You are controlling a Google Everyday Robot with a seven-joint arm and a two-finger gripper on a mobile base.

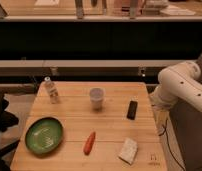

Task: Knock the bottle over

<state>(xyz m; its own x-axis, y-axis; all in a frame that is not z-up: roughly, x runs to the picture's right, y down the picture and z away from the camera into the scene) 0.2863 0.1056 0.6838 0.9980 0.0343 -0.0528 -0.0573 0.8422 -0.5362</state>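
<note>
Wooden tabletop held, nearest, a white crumpled packet, an orange carrot and a round green plate. Farther back lay a flat black bar and a pale plastic cup, contents unclear. The clear plastic bottle stood upright at the far left corner, label unreadable. The gripper was out of view beyond the white robot arm on the right, so I cannot tell its state.

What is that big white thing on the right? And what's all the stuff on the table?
That is a robot's arm. One camera looks down on a wooden table. The arm's gripper, its two-finger pincer, is outside the picture, so nothing shows as held. A small bottle stands upright at the far left corner, a cup in the middle. Around them lie a black object, a green plate, an orange carrot-like thing and a white packet. The robot should knock the bottle over.
</note>
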